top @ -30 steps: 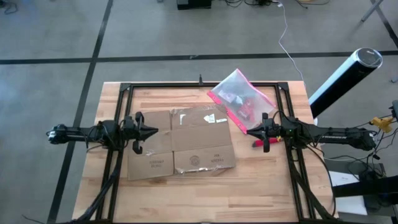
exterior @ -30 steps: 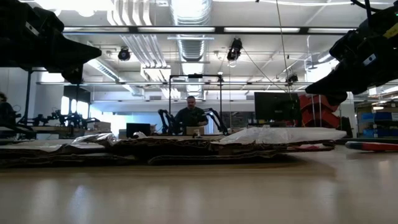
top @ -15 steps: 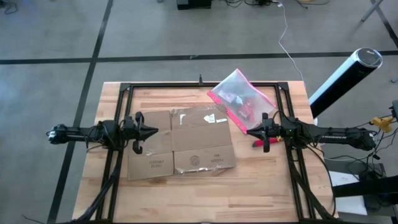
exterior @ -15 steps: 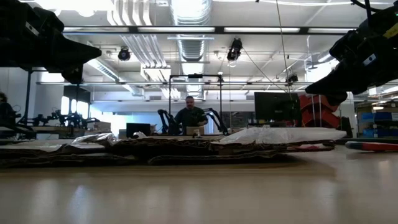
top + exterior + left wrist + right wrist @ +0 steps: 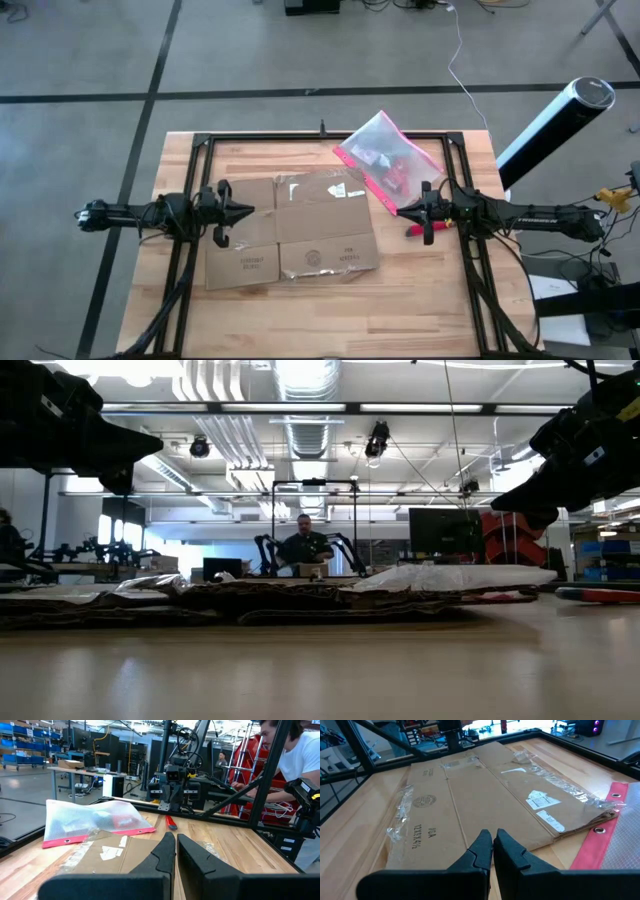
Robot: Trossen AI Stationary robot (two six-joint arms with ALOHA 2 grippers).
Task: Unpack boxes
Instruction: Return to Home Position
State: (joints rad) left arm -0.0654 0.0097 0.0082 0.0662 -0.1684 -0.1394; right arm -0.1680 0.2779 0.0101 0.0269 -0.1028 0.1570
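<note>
Lying flat, cardboard box (image 5: 470,795) with round stamp (image 5: 424,801), white labels (image 5: 538,800).

Industrial lab: exposed ceiling ducts (image 5: 305,380), storage shelves (image 5: 22,757).

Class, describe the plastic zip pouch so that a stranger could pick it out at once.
On the wooden table, a flattened cardboard box lies partly below the left gripper. The pouch overlaps the box corner nearest the right gripper. It alone is see-through, with a pink edge and red contents.
</note>
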